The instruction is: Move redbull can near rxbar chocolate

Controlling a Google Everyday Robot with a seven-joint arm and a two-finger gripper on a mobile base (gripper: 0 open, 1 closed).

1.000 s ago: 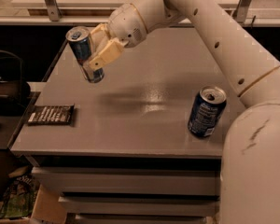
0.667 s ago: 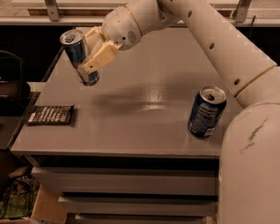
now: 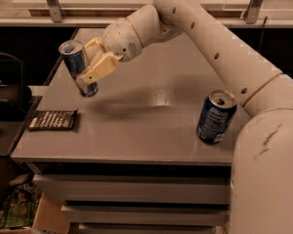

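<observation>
Camera view: the gripper [image 3: 86,74] hangs above the left side of the bench [image 3: 151,130], its fingers [image 3: 101,66] pinching the redbull can [image 3: 73,57] at mid-body. The can is tilted and clear of the surface, up and right of the rxbar [image 3: 53,120], which lies by the left front corner. Released while tilted, the slim can may topple and roll off the edge. Lowered too far left, it could land on the bar or shove it off. The wide can [image 3: 216,117] stands well apart.

Dim warm light, gripper [image 3: 86,73] with redbull can [image 3: 73,56] shadowing left tabletop [image 3: 151,126]
</observation>
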